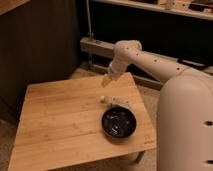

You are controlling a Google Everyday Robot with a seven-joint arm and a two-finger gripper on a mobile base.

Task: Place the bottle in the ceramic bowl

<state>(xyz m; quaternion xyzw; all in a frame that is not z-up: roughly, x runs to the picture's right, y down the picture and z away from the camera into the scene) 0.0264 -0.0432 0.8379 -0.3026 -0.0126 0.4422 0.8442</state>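
The white bottle (114,101) lies on its side on the wooden table (60,120), right behind the black ceramic bowl (119,122), touching or nearly touching its far rim. The bowl sits near the table's right front part and holds nothing but reflections. My gripper (106,80) hangs at the end of the white arm above the table's far right part, a little above and behind the bottle, and carries nothing.
The arm's large white body (185,120) fills the right side of the view. Behind the table are a dark wall panel (40,45) and a metal shelf frame (95,47). The table's left and middle show bare wood.
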